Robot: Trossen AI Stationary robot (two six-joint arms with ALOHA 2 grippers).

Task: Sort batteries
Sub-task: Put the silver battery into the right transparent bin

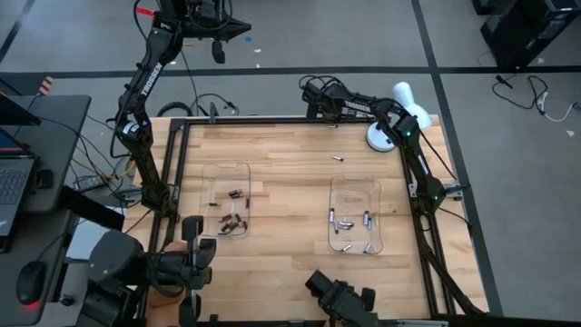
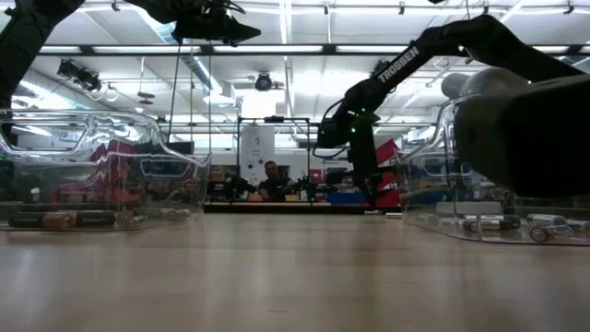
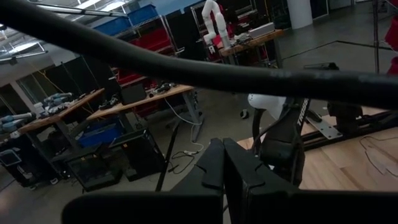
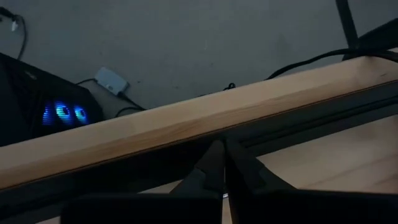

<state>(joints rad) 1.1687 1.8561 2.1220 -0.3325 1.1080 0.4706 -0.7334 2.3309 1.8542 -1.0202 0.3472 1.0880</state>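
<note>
Left tool [image 3: 224,163] fingers together, empty, high off table. Right tool [image 4: 222,163] together too, at far table edge. Dark batteries [image 1: 234,218] in left tray [image 1: 211,173], silver batteries [image 1: 349,222] in right tray [image 1: 354,182]. You may miss stray battery [image 1: 338,159]; it can roll.

Grey floor [image 1: 508,136], workbenches [image 3: 124,102], ceiling lights [image 2: 277,51]

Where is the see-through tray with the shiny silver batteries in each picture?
High view: silver-battery tray, right of centre on the table.
Low view: tray at the right edge.
Left wrist view: not in it.
Right wrist view: not in it.
Shared landmark: dark-battery tray.
</note>
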